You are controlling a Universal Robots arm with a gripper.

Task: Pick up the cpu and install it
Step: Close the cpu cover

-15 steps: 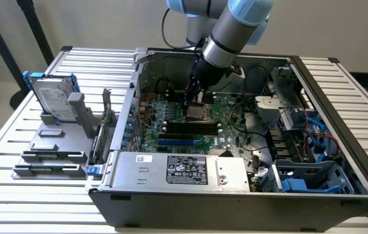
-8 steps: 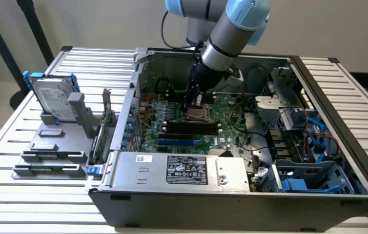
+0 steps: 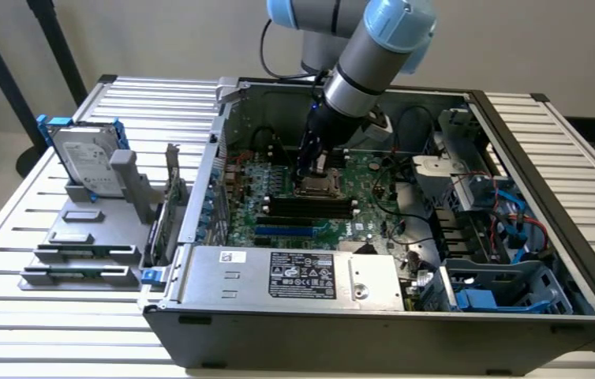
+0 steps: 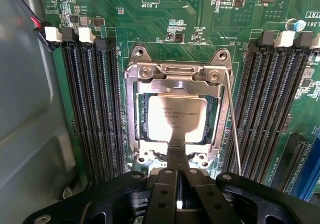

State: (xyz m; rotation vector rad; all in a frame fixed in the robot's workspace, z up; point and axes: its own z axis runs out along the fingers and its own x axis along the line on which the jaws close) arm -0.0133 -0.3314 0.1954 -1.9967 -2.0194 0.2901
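The gripper (image 4: 176,153), fingers pressed together and seemingly empty, hovers at the edge of the socket frame (image 4: 131,109). Inside the frame the cpu (image 4: 175,116) lies flat, seated so the frame can clamp it. In the exterior view, memory slots (image 3: 308,207) crowd the socket at six o'clock and the case wall (image 3: 213,181) stands at nine, so there is little side room.

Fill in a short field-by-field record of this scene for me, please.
setting: open computer case, motherboard exposed
cpu: lying flat inside the socket frame
end effector: shut, tips at the cpu's edge; contact unclear
held: nothing visible
memory slots: on either side of the socket frame
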